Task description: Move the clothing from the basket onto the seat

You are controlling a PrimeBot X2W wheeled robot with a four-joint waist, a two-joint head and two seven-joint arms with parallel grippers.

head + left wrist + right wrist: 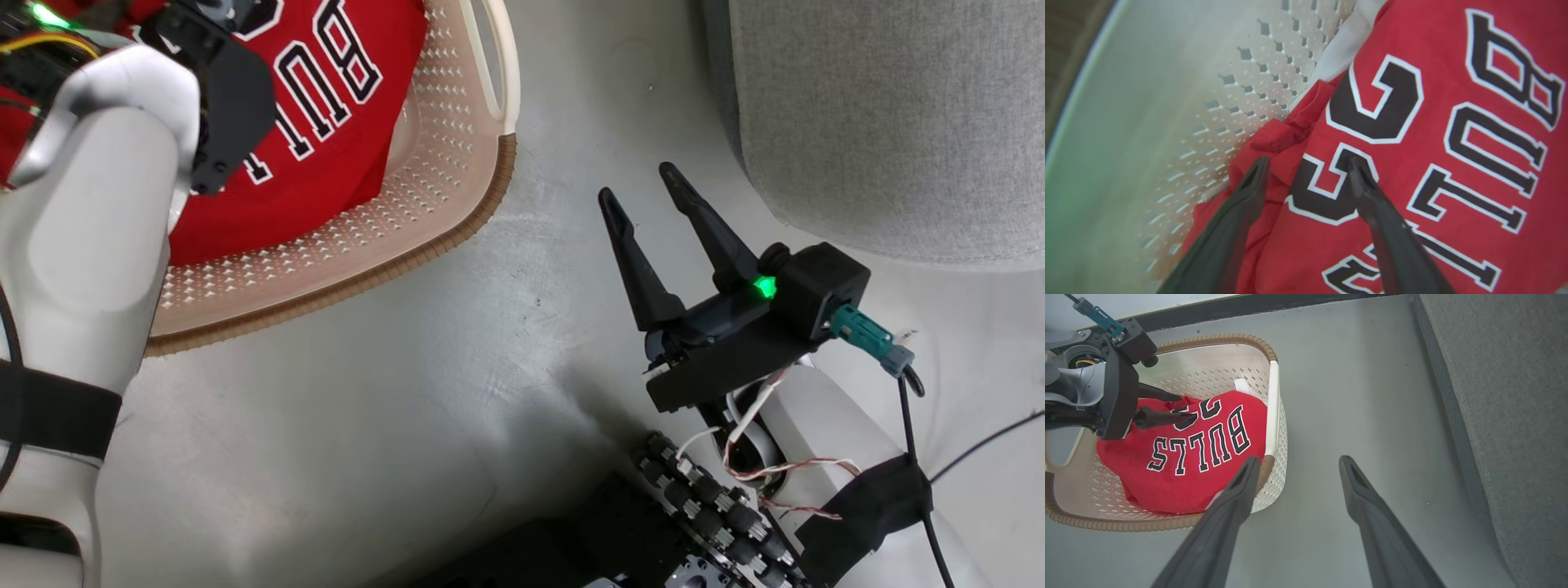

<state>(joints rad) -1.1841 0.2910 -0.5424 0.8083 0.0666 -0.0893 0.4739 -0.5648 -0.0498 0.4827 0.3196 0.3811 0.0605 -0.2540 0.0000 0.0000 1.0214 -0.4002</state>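
The left fingers (1229,228) stood wide, the jersey (1404,179) between their tips; a shallow pinch could have slipped free on lifting.

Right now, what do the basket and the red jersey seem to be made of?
The basket: likely glossy cream plastic, with moulded perforations and a brown woven-look rim. The red jersey: apparently soft matte fabric, since it folds and creases.
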